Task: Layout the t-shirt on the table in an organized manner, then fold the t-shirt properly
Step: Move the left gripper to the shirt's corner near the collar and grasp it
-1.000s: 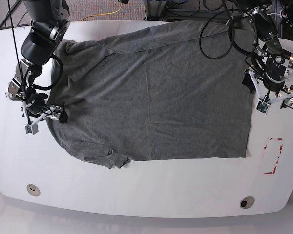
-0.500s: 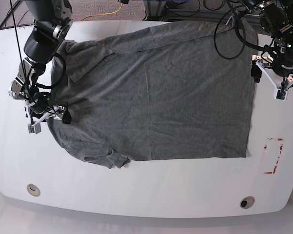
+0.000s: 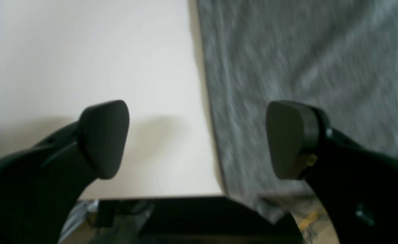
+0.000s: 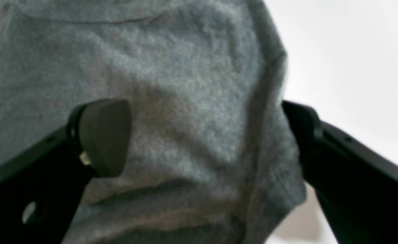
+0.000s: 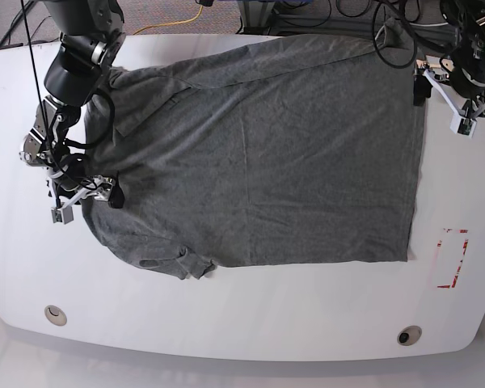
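Both grippers are wide open and hold nothing. The right gripper [image 5: 85, 202] sits low at the neck end of the t-shirt [image 5: 259, 153]; in its wrist view one finger is over the cloth and the other is past the cloth's edge, over white table, so a lumpy bit of shirt sits between its jaws. The left gripper [image 5: 461, 109] is up near the far corner of the hem end. In its wrist view one finger is over bare table and the other over the grey cloth, with the hem edge running between them.

The t-shirt lies spread out on the table [image 5: 250, 315], taking up most of the top. Its body looks mostly flat, with small wrinkles. The near sleeve [image 5: 174, 263] is curled and bunched. The far sleeve [image 5: 137, 101] is folded over on the shirt. A bit of the far hem corner seems to hang over the table's back edge.

I think the step is laying the shirt out; folding has not begun. Next, each gripper would need to close on its own edge of cloth and gently pull it smooth, and the sleeves need spreading out.

A red tape box [image 5: 453, 259] sits just beside the hem, and two round holes [image 5: 55, 314] are near the front edge.
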